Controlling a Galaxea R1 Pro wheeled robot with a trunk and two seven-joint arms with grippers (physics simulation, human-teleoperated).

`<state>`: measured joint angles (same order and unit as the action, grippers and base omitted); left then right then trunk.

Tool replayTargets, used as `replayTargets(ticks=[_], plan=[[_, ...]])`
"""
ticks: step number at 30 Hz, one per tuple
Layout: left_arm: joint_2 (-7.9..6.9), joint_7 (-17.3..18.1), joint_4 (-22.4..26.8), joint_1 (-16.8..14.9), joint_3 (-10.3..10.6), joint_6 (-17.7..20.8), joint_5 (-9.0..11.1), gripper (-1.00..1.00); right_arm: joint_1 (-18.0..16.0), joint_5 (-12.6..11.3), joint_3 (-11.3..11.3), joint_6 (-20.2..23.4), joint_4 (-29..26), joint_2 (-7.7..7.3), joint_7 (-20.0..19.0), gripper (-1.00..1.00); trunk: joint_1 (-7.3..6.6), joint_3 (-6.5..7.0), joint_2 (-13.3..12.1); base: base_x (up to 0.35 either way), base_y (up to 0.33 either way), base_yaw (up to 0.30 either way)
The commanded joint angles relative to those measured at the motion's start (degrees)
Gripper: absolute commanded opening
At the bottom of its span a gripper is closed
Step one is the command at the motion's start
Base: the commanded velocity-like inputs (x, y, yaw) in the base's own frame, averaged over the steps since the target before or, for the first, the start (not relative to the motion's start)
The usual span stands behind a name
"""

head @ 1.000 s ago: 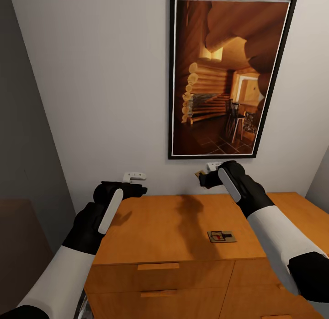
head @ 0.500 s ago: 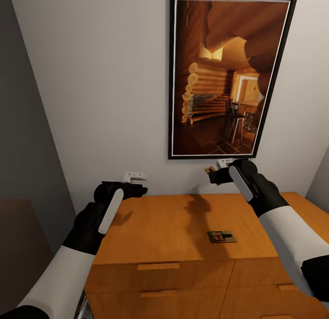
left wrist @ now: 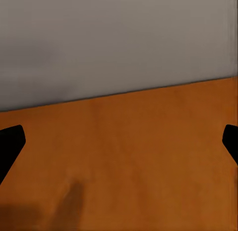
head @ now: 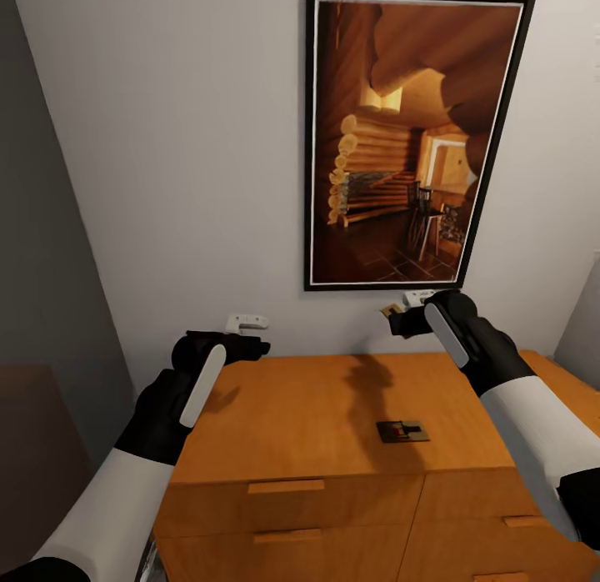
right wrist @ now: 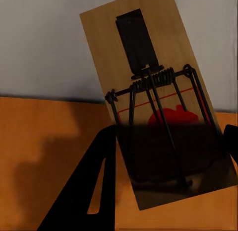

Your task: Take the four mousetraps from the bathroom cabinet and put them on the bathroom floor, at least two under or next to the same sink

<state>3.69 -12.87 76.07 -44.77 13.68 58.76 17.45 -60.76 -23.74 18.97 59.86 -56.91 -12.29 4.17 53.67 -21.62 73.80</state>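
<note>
Right gripper (head: 398,315) was held above the rear of the cabinet (head: 308,415), near the wall (head: 167,148) and just below the framed picture (head: 408,140), closed on a mousetrap (head: 387,310). From the right wrist, that held trap (right wrist: 153,102) appeared as a tilted wooden board with a dark plate, a coil spring, wire bars and a red patch, seen against the wall and the orange cabinet top. A second mousetrap (head: 402,431) lay flat on the cabinet top toward its front edge, well apart from both grippers. Left gripper (head: 250,346) was level over the cabinet's rear left corner; its dark fingertips (left wrist: 11,141) stood wide apart with nothing between them.
</note>
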Motion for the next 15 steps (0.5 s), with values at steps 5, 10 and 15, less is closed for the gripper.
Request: replayTargets(ticks=[5, 10, 15], plan=[[0.05, -0.08, 0.11, -0.03, 0.35, 0.43, 0.65, 1.0, -0.06, -0.49, 0.19, 0.14, -0.08, -0.12, 0.41, -1.0, 0.0, 0.09, 0.04, 0.0, 0.0, -0.192], [0.08, 0.08, 0.12, -0.04, 1.8, 0.6, 1.71, 1.0, -0.06, -0.58, 0.19, 0.14, -0.09, -0.7, 0.41, -1.0, 0.0, 0.26, 0.04, 0.0, 0.0, -0.212], [0.09, 0.12, 0.11, -0.04, 4.84, 0.64, 3.51, 1.0, -0.06, -0.63, 0.19, 0.14, 0.08, -1.53, 0.56, -1.0, 0.0, 0.35, 0.04, 0.0, 0.0, -0.101]])
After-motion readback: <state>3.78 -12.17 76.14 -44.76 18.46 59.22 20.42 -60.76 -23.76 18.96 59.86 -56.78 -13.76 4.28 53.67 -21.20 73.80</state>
